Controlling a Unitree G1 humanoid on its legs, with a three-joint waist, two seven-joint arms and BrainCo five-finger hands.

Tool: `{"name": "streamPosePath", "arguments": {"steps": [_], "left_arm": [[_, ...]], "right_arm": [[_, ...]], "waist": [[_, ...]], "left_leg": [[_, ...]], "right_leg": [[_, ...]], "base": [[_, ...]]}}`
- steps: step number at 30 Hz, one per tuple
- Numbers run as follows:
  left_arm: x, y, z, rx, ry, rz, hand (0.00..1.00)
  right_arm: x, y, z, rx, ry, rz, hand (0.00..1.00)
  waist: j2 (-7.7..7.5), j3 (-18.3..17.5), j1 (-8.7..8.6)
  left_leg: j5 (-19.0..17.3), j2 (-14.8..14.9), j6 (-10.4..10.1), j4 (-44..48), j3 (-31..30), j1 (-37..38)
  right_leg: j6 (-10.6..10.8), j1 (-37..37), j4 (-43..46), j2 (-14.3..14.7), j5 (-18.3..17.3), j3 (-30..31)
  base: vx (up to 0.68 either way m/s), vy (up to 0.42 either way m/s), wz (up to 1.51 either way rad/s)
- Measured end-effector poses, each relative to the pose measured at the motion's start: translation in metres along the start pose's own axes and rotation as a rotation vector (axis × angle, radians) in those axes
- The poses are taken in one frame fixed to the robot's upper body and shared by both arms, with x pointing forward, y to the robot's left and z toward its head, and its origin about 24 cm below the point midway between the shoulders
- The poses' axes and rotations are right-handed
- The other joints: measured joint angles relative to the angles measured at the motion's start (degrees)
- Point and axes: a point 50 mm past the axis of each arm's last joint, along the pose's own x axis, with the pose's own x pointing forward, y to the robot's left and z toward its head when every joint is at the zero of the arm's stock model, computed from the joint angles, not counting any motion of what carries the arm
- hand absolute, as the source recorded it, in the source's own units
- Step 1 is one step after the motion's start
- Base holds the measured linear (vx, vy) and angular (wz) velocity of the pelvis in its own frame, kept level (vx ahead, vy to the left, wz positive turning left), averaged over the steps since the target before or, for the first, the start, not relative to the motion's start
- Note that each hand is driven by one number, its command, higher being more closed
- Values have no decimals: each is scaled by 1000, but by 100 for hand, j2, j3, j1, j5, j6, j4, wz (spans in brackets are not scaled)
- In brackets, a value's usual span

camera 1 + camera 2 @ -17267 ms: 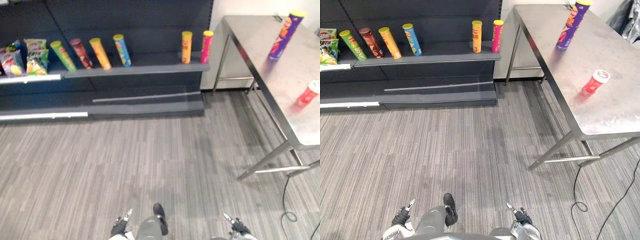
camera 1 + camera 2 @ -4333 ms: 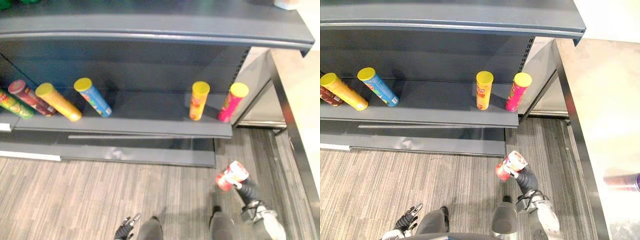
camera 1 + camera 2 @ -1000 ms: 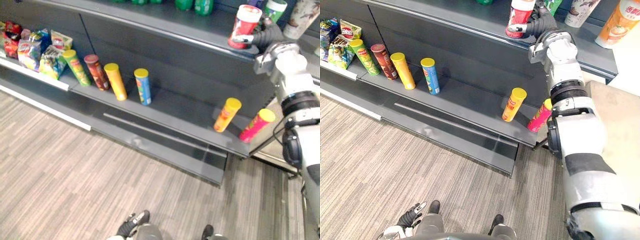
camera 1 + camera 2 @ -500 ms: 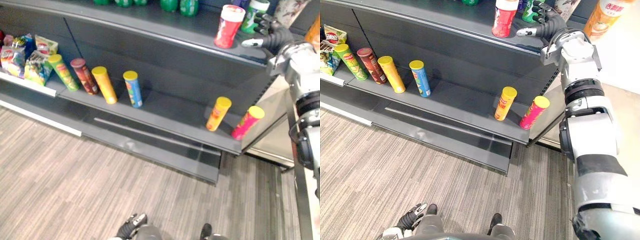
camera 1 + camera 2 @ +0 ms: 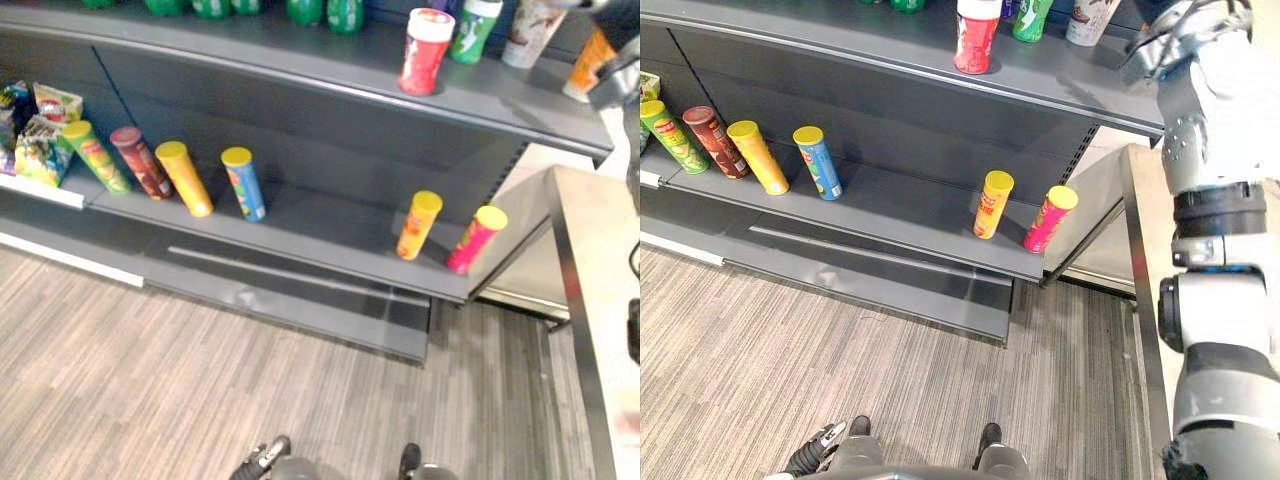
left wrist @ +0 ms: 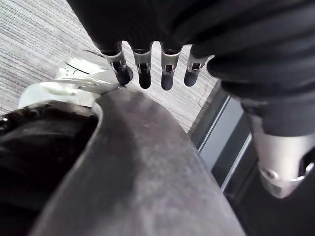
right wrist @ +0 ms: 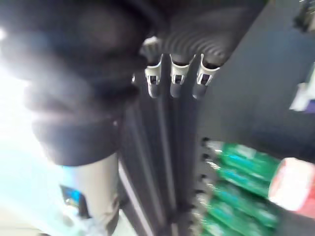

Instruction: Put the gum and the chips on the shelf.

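Gum canister (image 5: 425,50) now stands free on the upper shelf (image 5: 250,55) — my right robot hand (image 7: 176,78) has let go and drawn back, fingers loosely straight — so I take the chips as next.

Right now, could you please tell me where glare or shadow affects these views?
Left eye view: the table at the right is washed pale by bright light, and the shelf's base plinth carries a pale sheen. Right eye view: the upper shelf shades the panel behind the chip tubes, which read clearly. Right wrist view: strong light bleaches the area beside the right hand.
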Motion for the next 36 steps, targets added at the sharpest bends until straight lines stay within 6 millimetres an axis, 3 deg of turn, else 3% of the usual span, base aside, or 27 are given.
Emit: {"name": "streamPosePath", "arguments": {"steps": [4,7,9,15,18,22,25,26,27,28,29,30,31,33,36], "left_arm": [[-2,-1,-9,-40,14,23,0],[-3,-1,-15,-63,33,42,0],[-3,-1,-15,-65,34,42,0],[-4,0,-18,-69,40,49,0],[-4,-1,-19,-32,53,42,0],[-5,0,-21,24,69,33,0],[-4,0,-23,24,86,35,0],[-4,-1,-23,30,92,29,0],[-3,-3,-22,35,91,25,0],[-2,-4,-22,42,93,18,0],[-2,-6,-22,49,96,11,0],[-1,-7,-21,53,94,7,0],[-1,-8,-22,55,98,3,0],[-1,-9,-23,53,108,4,0],[-1,-8,-24,52,112,6,0]], "right_arm": [[-42,19,13,102,-216,-74,0],[-76,52,-4,219,-204,-58,0],[-96,67,-17,282,-143,-44,0],[-201,133,-60,569,225,-129,0],[-234,157,-69,683,384,-176,0],[-279,164,-87,688,599,-262,0],[-334,164,-113,585,879,-407,0],[-361,162,-122,549,1002,-487,0],[-374,160,-124,532,1055,-526,0],[-400,157,-126,487,1163,-596,0],[-423,153,-125,425,1270,-636,0],[-433,153,-125,399,1319,-649,0],[-467,152,-120,287,1508,-648,0],[-503,156,-109,215,1688,-695,0],[-534,165,-94,208,1832,-769,0]], "waist": [[34,-121,-65],[62,-230,-147],[61,-271,-175],[3,-396,-194],[2,-418,-321],[-20,-486,-465],[-1,-496,-496],[26,-494,-500],[45,-488,-501],[87,-488,-521],[134,-474,-540],[155,-472,-557],[204,-482,-652],[251,-473,-663],[271,-452,-765]], "left_leg": [[-4,-21,8,-12,28,4],[-34,-20,44,3,101,61],[-62,-28,53,38,110,69],[-199,-25,57,90,252,73],[-201,-32,50,83,353,79],[-196,-37,49,105,472,98],[-195,-45,56,111,612,219],[-210,-52,66,113,694,274],[-218,-55,66,113,725,291],[-241,-65,71,122,761,297],[-273,-68,72,150,788,299],[-296,-67,73,179,798,297],[-328,-63,80,201,856,335],[-359,-67,81,205,931,404],[-401,-69,87,258,957,414]], "right_leg": [[0,-24,27,-17,-4,12],[-15,-22,64,-38,-19,81],[-16,-28,117,-57,-47,90],[-47,-139,261,-70,-203,248],[-45,-228,313,-75,-201,352],[-29,-295,343,-74,-148,469],[-14,-283,347,-75,-137,598],[-3,-280,347,-76,-131,663],[1,-280,345,-76,-128,698],[11,-287,341,-77,-122,742],[17,-286,342,-77,-118,769],[19,-284,342,-77,-117,780],[21,-282,348,-75,-116,837],[25,-273,356,-72,-115,912],[28,-272,353,-71,-116,939]], "base": [[2,1,-1],[-4,7,-10],[-27,9,-5],[-29,3,-10],[13,9,-20],[31,13,-15],[50,16,-19],[3,15,-20],[1,23,-23],[5,21,-17],[-4,15,-13],[4,21,-16],[9,22,-19],[7,15,-19],[-3,9,-7]]}}
